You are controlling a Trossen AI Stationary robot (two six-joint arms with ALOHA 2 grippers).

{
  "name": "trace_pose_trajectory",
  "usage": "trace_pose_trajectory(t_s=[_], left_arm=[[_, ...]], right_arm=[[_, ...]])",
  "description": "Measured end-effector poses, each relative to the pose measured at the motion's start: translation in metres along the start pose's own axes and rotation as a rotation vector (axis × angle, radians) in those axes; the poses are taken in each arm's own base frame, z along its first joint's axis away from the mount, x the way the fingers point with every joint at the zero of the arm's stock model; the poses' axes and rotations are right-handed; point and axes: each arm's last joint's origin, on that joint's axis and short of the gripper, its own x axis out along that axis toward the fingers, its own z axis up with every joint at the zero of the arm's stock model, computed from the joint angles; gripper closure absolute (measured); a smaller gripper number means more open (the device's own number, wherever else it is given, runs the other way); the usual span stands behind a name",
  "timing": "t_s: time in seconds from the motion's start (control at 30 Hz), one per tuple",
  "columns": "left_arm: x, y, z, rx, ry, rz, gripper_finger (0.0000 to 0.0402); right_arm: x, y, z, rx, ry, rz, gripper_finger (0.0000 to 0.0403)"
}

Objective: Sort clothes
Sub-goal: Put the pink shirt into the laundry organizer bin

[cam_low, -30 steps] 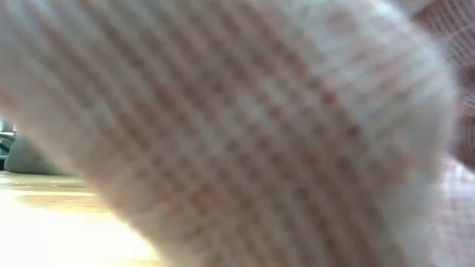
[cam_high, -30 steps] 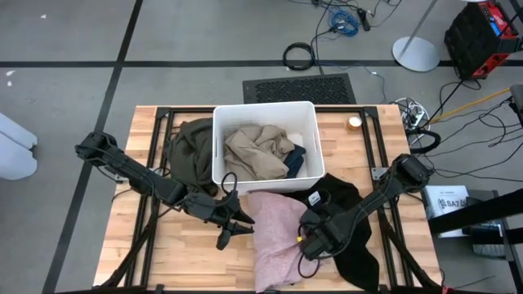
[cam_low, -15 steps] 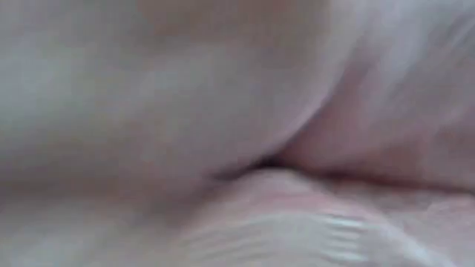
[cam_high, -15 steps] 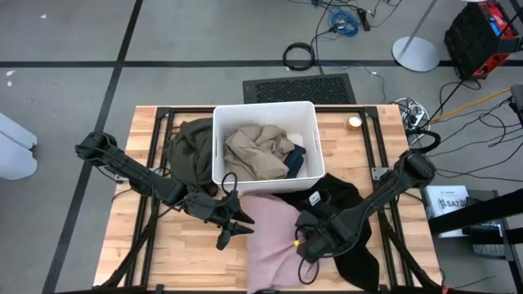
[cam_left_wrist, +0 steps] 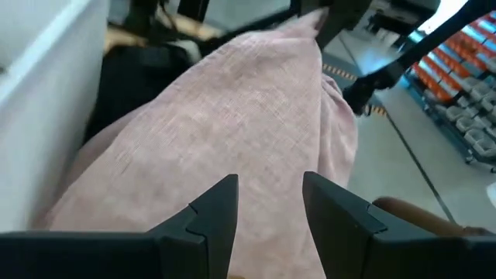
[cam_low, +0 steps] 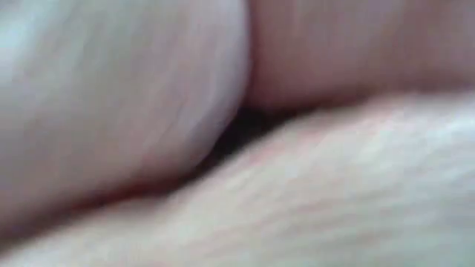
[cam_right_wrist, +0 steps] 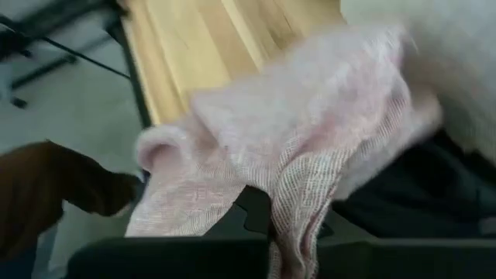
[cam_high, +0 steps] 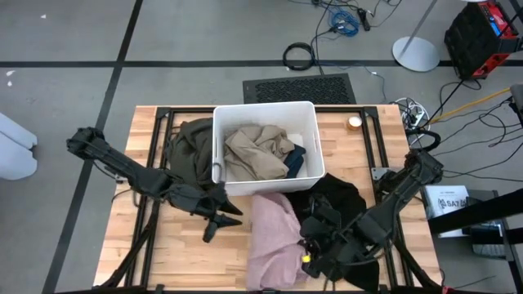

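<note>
The right gripper [cam_high: 307, 255] is raised over the near edge of the wooden table [cam_high: 147, 245], its fingers clamped on the pink garment [cam_high: 274, 237]; the right wrist view shows a fold of that pink cloth [cam_right_wrist: 310, 155] pinched between the dark fingers and draping over them. The pink garment lies spread on the table just in front of the white bin [cam_high: 263, 186], reaching toward the near edge, with the right gripper at its right side. The black garment [cam_high: 339, 200] lies beside it on the right, partly under the right arm. The left gripper [cam_high: 219, 222] hangs over bare wood just left of the pink garment, fingers [cam_left_wrist: 213, 213] apart and holding nothing, pointed at the cloth [cam_left_wrist: 232, 132] close ahead. The olive-green garment [cam_high: 189, 151] is heaped against the bin's left wall. Inside the bin lies the beige-khaki garment [cam_high: 257, 151], with the dark teal-blue garment [cam_high: 294, 159] tucked at its right. The low view is filled with blurred pink fabric [cam_low: 237, 133].
</note>
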Motion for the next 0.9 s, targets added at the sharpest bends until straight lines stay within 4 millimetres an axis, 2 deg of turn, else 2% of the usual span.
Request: trace_pose_trajectory(t_s=[0.27,0.4,0.47,0.57,0.7,0.8,0.9], left_arm=[[-0.048,-0.01,0.019,0.093,-0.188,0.023,0.0246],[-0.059,-0.009,0.025,0.115,-0.236,0.042,0.0246],[-0.06,-0.009,0.025,0.125,-0.24,0.045,0.0246],[-0.054,-0.007,0.019,0.127,-0.218,0.06,0.0246],[-0.028,-0.001,-0.006,0.16,-0.108,0.105,0.0246],[-0.01,0.0,-0.026,0.215,-0.022,0.115,0.0246],[0.004,-0.005,-0.036,0.237,0.002,0.105,0.0246]], right_arm=[[-0.049,0.018,0.026,-0.151,-0.221,0.056,0.0403],[-0.072,0.019,0.043,-0.2,-0.322,0.055,0.0403],[-0.076,0.016,0.047,-0.209,-0.33,0.037,0.0403],[-0.073,0.012,0.046,-0.205,-0.3,0.006,0.0403],[-0.053,0.006,0.04,-0.163,-0.258,-0.06,0.0403],[-0.025,-0.001,0.03,-0.112,-0.215,-0.113,0.0403],[0.009,-0.009,0.018,-0.063,-0.109,-0.102,0.0402]])
